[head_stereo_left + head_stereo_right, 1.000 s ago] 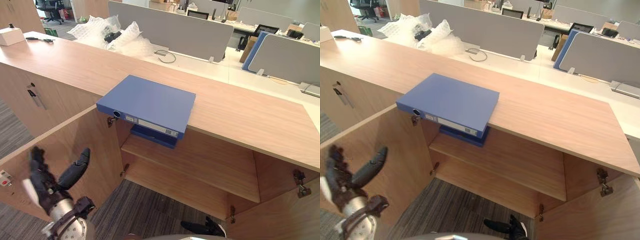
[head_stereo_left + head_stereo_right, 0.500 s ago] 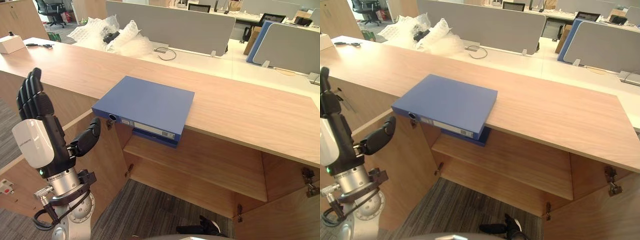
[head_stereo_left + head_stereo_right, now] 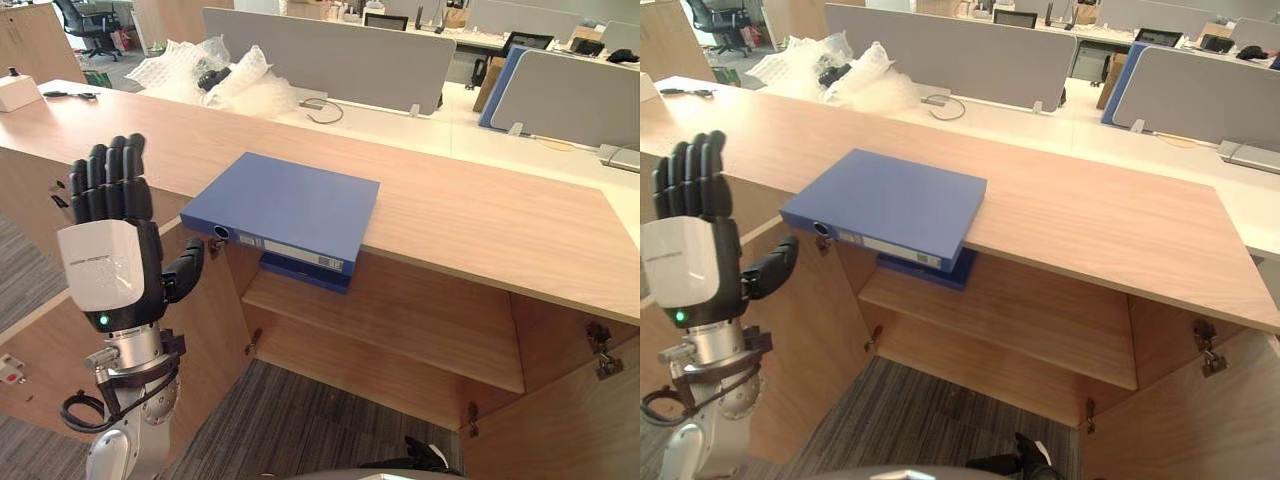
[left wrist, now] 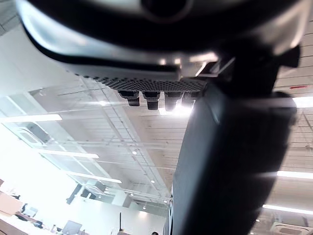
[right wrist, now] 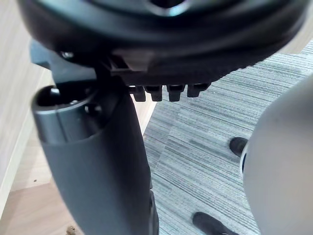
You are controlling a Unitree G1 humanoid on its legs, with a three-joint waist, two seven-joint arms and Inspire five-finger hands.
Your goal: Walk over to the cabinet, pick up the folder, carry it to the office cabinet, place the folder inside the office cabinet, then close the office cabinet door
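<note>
Folder point(image 3: 285, 208) lies flat on counter point(image 3: 480, 215), spine overhanging the edge above the open cabinet point(image 3: 400, 320): probably offers a grip. Left hand point(image 3: 108, 255) upright, apart from it, fingers point(image 3: 110, 175) straight, empty. Right hand point(image 5: 98, 161) relaxed, low over floor point(image 5: 205, 132).

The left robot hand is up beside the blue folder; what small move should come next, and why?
Probably move the left robot hand toward the blue folder at its overhanging corner. The hand is raised, fingers straight, clear of the folder, which lies flat on the cabinet top, untouched.
</note>
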